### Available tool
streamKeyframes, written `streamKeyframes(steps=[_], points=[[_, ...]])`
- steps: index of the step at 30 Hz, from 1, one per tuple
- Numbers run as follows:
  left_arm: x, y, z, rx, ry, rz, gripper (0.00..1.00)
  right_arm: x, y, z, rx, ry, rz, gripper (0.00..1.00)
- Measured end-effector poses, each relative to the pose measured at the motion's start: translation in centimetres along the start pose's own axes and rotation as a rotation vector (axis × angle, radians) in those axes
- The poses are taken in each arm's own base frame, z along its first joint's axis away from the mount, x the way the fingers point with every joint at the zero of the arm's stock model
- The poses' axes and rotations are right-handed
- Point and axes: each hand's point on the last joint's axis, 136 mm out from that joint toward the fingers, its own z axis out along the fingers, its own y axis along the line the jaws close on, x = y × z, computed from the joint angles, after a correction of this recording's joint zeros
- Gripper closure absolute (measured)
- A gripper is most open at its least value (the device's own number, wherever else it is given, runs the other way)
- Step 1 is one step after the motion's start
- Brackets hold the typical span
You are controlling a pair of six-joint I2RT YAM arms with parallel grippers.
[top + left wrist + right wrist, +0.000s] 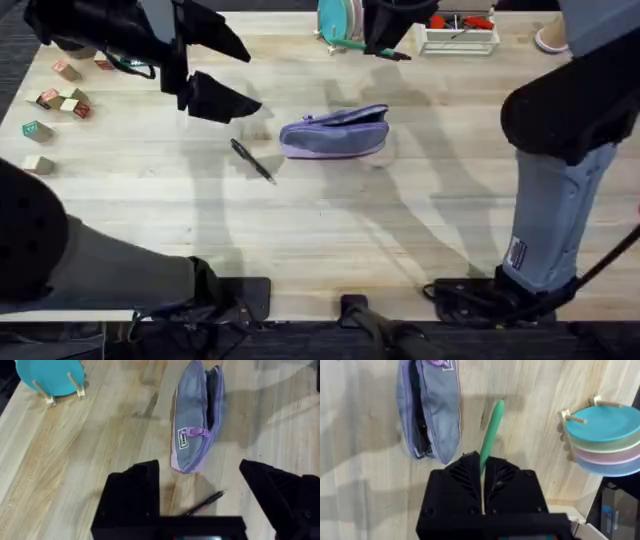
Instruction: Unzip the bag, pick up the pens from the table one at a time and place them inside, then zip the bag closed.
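Your right hand [482,467] is clamped on the green pen [490,435] above the bench [400,230] — the left hand [200,485] hangs open beside the bag [335,133].

Seen from your right wrist, both black fingers are pressed together on the green pen, which sticks out past them over bare wood, just beside the lavender bag [427,407] and apart from it. That bag lies on its side toward the middle of the bench, nearer the far edge, its zipper parted and the dark inside showing. Your left hand is spread wide with nothing between its fingers [132,490]; the black pen [252,160] lies flat on the wood just beside the bag's left end — not touching it. A stack of coloured plates [607,435] stands in a wooden rack at the far edge, and small wooden blocks [60,100] sit near the far left corner.
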Motion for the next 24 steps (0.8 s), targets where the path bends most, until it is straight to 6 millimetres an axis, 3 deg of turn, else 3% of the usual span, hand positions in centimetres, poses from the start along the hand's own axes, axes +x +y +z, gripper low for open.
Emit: streamKeyframes(steps=[5,12,20,24], points=[[0.0,0.0,0.0,0.0,0.0,0.0,0.007,-0.7,1.2,-1.5,0.01,-0.007,0.003,0.97],[0.0,0.0,0.0,0.0,0.0,0.0,0.006,-0.7,5.0,-5.0,0.02,0.0,0.015,0.97],[0.0,0.0,0.0,0.0,0.0,0.0,0.006,1.1,11.0,-4.7,-0.096,0.031,-0.037,0.97],[0.0,0.0,0.0,0.0,0.0,0.0,0.007,2.5,12.8,-3.8,-0.152,0.054,-0.051,0.97]])
